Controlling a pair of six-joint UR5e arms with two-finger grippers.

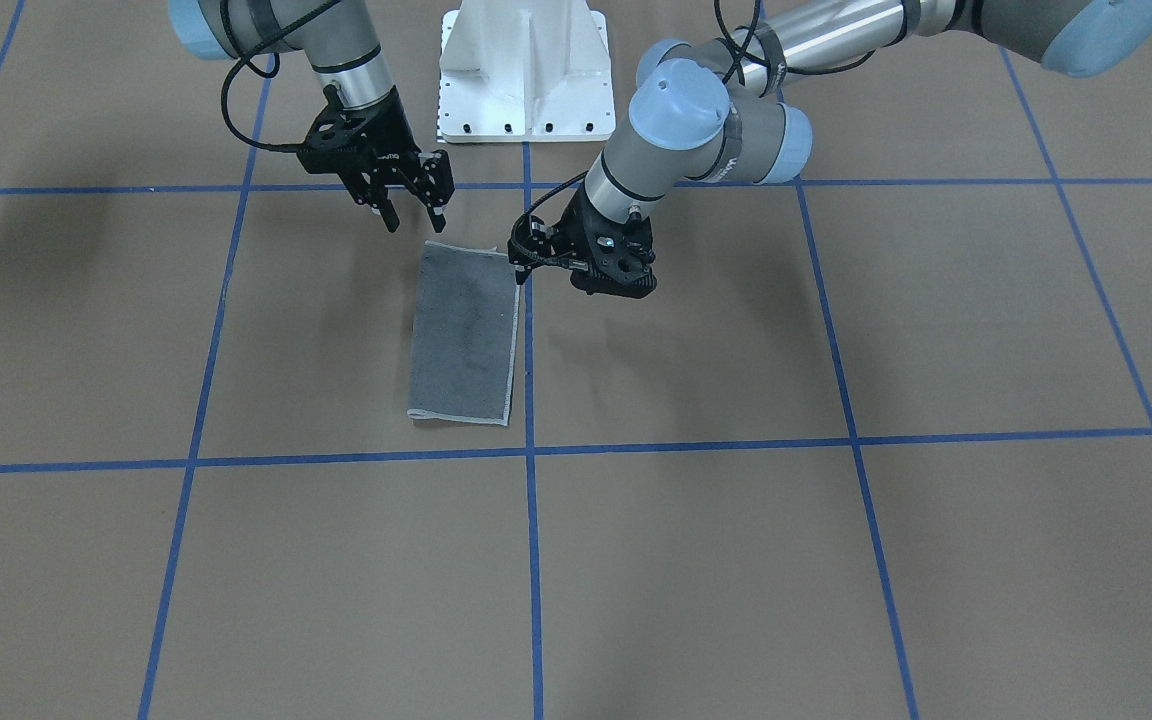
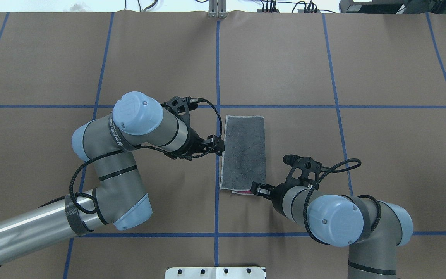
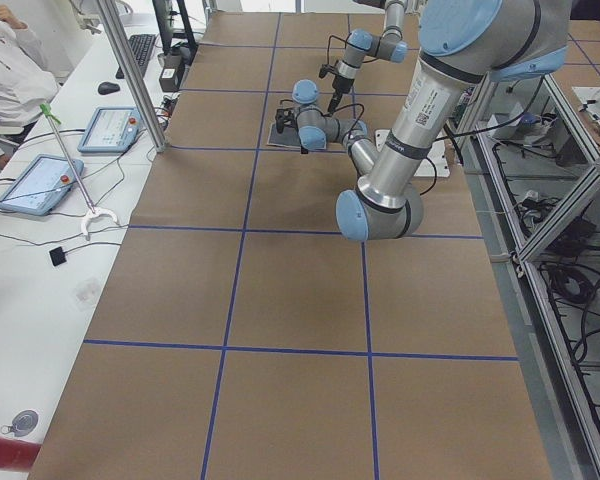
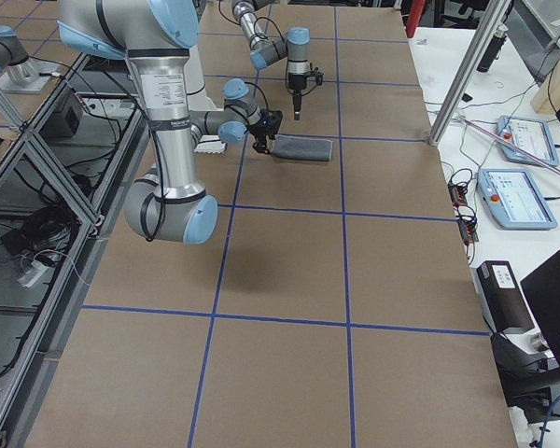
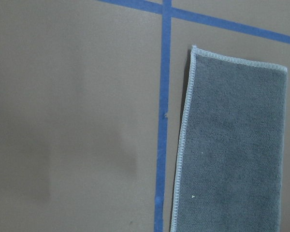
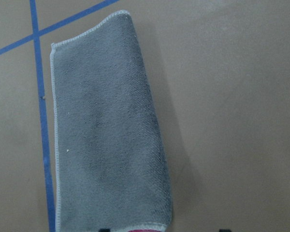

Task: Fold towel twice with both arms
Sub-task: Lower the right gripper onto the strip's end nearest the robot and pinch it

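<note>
Two arms reach in over the brown table (image 2: 362, 69). The left arm (image 2: 118, 170) bends sharply through its wrist joints and holds the wrist low. The left gripper (image 2: 216, 145) points steeply down beside the towel (image 2: 244, 149). Its jaws stand wide apart. The right arm (image 2: 337, 221) comes forward from the robot's side with the wrist angled down. The right gripper (image 1: 414, 208) hangs with its jaws spread wide, gripping nothing.

The towel lies flat, doubled into a long rectangle, dark grey face up. A sliver of pink shows at the short end nearest the robot. The right gripper sits at that short end; contact cannot be told. The left gripper sits just beside the towel's stitched long edge. The opposite long edge is the rounded fold.

A blue tape line (image 2: 217, 69) runs along the stitched edge, close beside it and under the left gripper. The white pedestal base (image 1: 524, 70) stands behind the towel, between the arms. Teach pendants (image 3: 108, 128) lie on a white bench (image 3: 40, 280) beside the table.
</note>
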